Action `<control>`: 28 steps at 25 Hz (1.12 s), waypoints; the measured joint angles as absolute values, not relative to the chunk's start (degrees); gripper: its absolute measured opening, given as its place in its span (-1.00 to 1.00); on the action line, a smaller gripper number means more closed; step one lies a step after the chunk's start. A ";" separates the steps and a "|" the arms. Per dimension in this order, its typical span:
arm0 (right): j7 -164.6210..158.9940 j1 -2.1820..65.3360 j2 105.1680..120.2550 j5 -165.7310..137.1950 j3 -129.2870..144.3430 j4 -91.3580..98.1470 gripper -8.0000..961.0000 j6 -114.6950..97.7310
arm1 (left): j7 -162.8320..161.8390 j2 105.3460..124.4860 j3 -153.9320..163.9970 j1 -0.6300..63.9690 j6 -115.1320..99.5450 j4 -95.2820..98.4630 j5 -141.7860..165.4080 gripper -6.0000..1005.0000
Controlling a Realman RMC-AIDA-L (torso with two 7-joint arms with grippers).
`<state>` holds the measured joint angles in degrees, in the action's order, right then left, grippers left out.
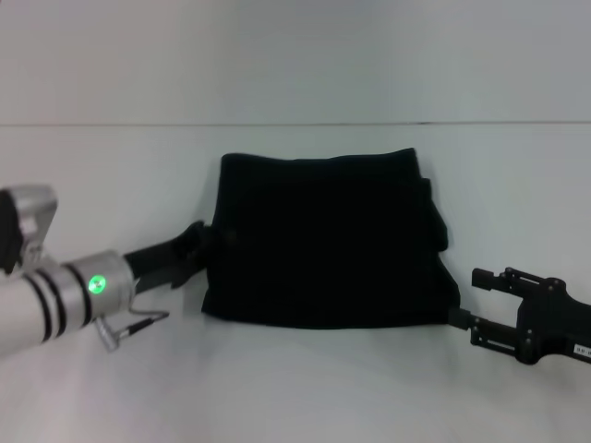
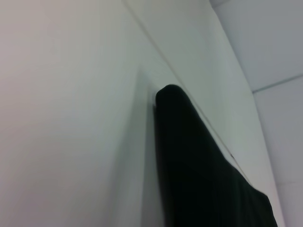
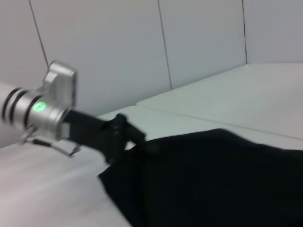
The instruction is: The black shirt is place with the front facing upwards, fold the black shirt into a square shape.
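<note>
The black shirt point(image 1: 328, 242) lies on the white table point(image 1: 305, 388) folded into a rough square, plain black side up, no lettering showing. Its right side is uneven, with layers sticking out. My left gripper point(image 1: 205, 240) reaches in low from the left and meets the shirt's left edge; the right wrist view shows this left gripper point(image 3: 127, 138) against the shirt point(image 3: 213, 179). My right gripper point(image 1: 466, 297) is open just beyond the shirt's near right corner, holding nothing. In the left wrist view a rounded fold of the shirt point(image 2: 199, 175) rests on the table.
A seam line point(image 1: 111, 124) runs across the far part of the white table. Pale wall panels point(image 3: 203, 42) stand behind it. The silver left arm point(image 1: 55, 291) with its green light lies low at the near left.
</note>
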<state>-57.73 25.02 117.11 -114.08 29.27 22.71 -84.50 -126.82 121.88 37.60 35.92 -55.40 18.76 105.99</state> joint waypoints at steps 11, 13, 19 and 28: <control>-57.75 25.09 117.42 -114.08 26.81 23.38 0.55 -84.77 | -125.16 121.95 36.56 33.41 -60.84 18.70 105.99 -0.69; -57.74 25.13 117.41 -114.08 26.68 23.38 0.55 -84.80 | -124.19 121.69 36.71 33.76 -61.81 18.89 106.12 -0.64; -57.39 25.24 117.68 -114.08 24.28 23.40 0.55 -84.83 | -121.19 118.18 38.32 34.37 -63.76 19.39 106.79 -0.52; -55.75 27.43 118.18 -113.46 20.71 23.59 0.55 -84.60 | -94.79 115.27 38.28 30.79 -80.75 31.28 107.66 0.30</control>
